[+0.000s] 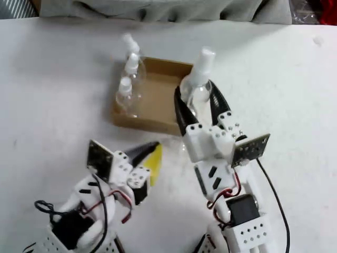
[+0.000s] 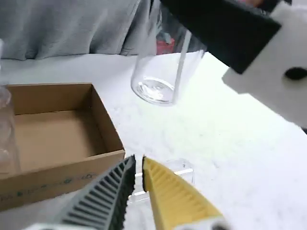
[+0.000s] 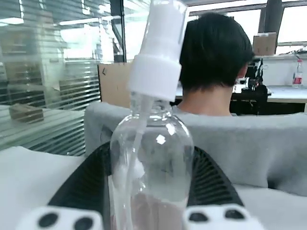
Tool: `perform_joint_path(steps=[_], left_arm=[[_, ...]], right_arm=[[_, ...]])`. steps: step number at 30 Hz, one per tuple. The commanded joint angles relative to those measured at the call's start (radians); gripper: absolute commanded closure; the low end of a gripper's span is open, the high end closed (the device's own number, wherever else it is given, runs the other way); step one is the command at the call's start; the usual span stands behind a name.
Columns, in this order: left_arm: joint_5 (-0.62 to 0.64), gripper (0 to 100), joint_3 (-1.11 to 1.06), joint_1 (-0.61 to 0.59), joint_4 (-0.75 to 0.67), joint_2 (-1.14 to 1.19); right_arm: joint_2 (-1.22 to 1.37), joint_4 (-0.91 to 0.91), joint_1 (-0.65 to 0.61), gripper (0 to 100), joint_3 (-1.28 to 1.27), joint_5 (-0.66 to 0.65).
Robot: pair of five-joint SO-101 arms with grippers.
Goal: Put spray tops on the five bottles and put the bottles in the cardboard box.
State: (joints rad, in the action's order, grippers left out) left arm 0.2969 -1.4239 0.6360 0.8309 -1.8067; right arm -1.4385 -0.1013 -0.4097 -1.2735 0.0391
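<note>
My right gripper (image 1: 196, 92) is shut on a clear bottle (image 1: 199, 79) that carries a white spray top (image 3: 158, 52). The bottle hangs upright over the right side of the cardboard box (image 1: 142, 124). Black fingers (image 3: 81, 187) press on both of its sides. From the left wrist view the same bottle (image 2: 156, 76) floats above the table. Three bottles with spray tops (image 1: 129, 68) stand along the box's left wall. My left gripper (image 1: 154, 147), with one black and one yellow finger, is shut on nothing, low over the table just in front of the box (image 2: 53, 182).
A small clear object (image 2: 180, 170) lies on the white table just past my left gripper (image 2: 138, 162). Grey cloth (image 1: 158, 8) covers the far table edge. Bare table lies left and right of the box.
</note>
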Motion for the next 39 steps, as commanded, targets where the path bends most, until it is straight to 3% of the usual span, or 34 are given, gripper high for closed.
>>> perform_joint_path(steps=[1,6,10,15,30,33,39], left_arm=[[-0.009,98,-0.037,0.041,-0.112,-0.025],[-0.011,98,-0.126,0.039,-0.244,-0.025],[-0.086,98,-0.198,0.041,-0.342,-0.025],[-0.109,98,-0.252,0.033,-0.430,-0.025],[-0.109,98,-0.258,-0.012,-0.437,-0.025],[-0.109,98,-0.259,-0.012,-0.433,-0.025],[-0.109,98,-0.269,-0.010,-0.381,-0.025]], right_arm=[[0.085,-0.004,-0.068,98.4,0.094,0.052],[0.254,0.059,-0.151,98.4,0.144,0.084],[0.338,0.133,-0.206,98.4,0.147,0.084],[0.308,0.025,-0.272,98.4,0.147,0.084],[-0.051,-0.392,-0.311,98.4,0.146,0.077],[-0.051,-0.375,-0.303,98.4,0.144,0.075],[0.051,-0.216,-0.139,98.4,0.141,0.075]])
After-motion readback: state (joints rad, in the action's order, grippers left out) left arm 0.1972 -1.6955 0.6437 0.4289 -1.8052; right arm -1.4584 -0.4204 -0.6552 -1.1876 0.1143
